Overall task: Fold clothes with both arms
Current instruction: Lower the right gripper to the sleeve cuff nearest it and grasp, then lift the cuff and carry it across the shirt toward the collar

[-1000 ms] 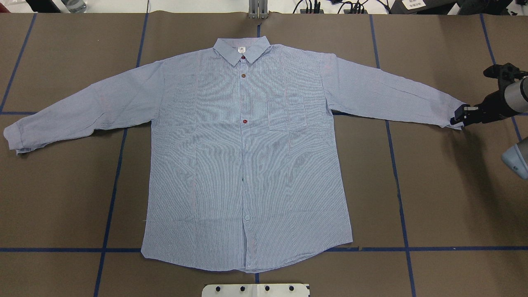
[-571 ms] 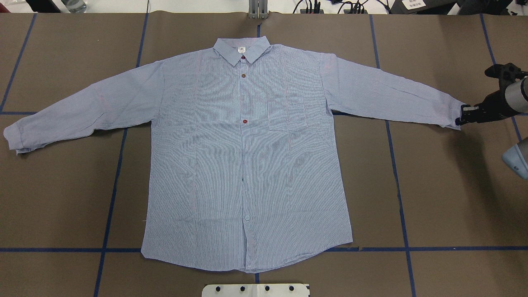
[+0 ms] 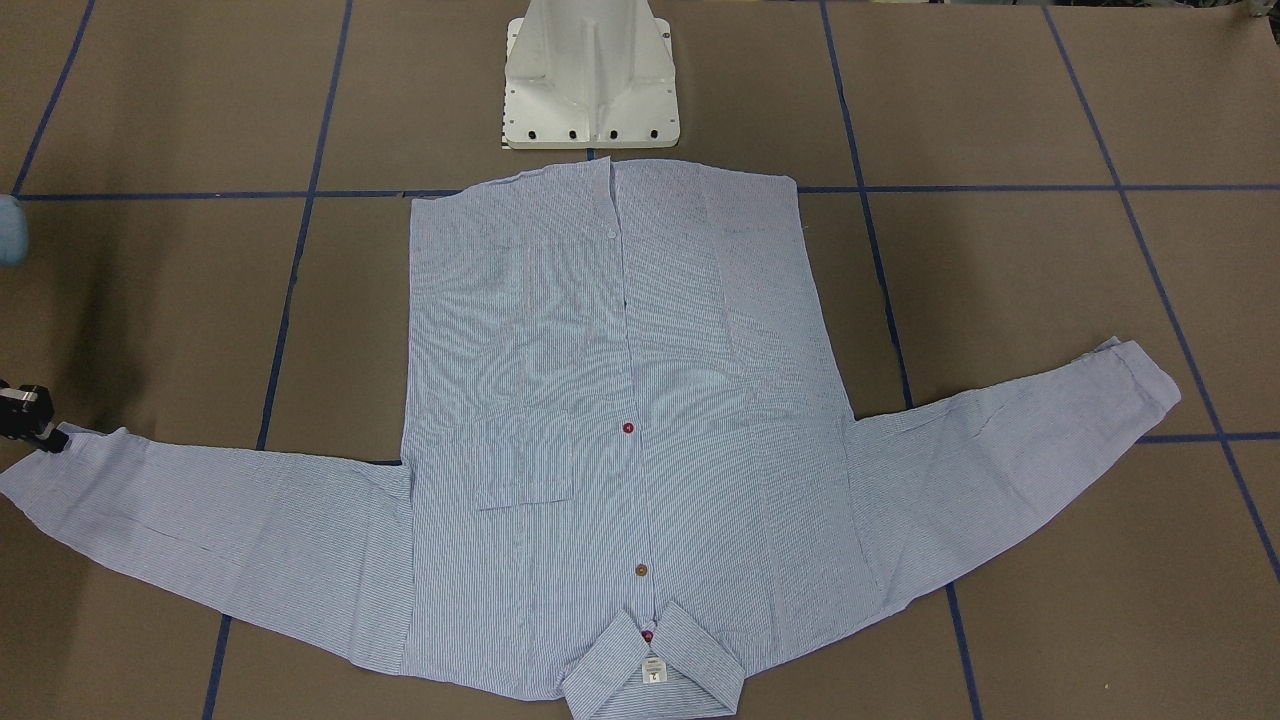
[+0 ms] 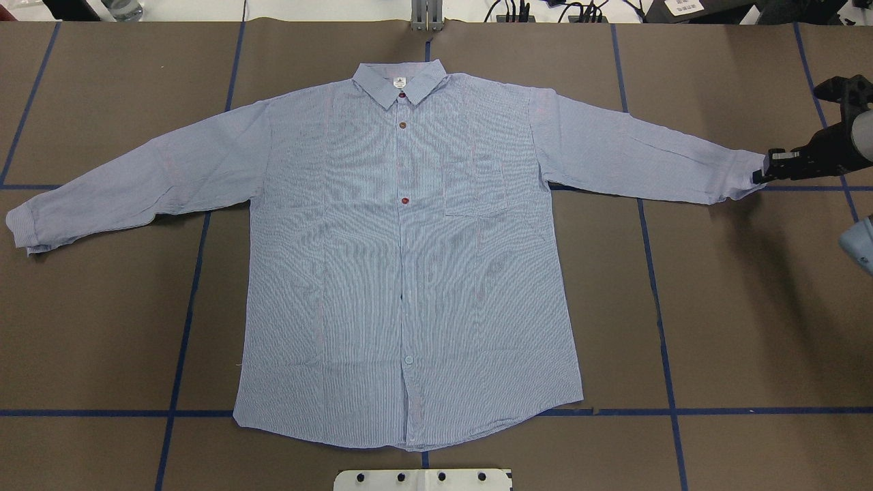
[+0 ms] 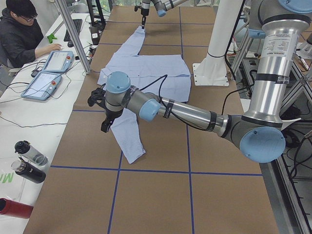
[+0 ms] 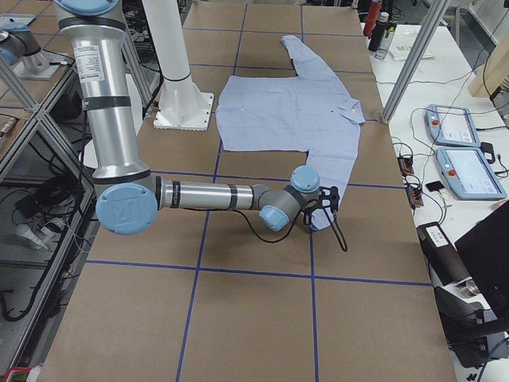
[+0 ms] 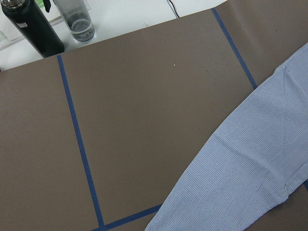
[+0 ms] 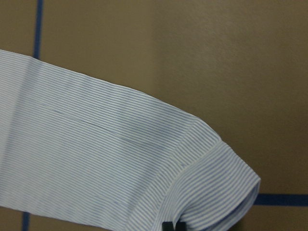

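Looking at a shirt [image 4: 409, 273] flat and front-up on the tabletop [image 4: 750, 307], collar [image 4: 399, 82] at 12 o'clock from overhead. Got the right end effector [image 4: 758, 176] clamped on the 3 o'clock cuff [image 8: 216, 183], only a black fingertip [image 8: 173, 226] showing in the wrist view. The left end effector [image 5: 105, 127] is empty, held above the table; can't tell if it's open or closed, only seen side-on.

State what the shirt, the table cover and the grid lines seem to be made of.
The shirt is thin woven cloth, probably cotton, with a matte finish; fine stripes and soft wrinkles show. The table cover looks like brown paper or card, flat and dull. The grid lines are likely blue adhesive tape: narrow straight strips lying on the cover.
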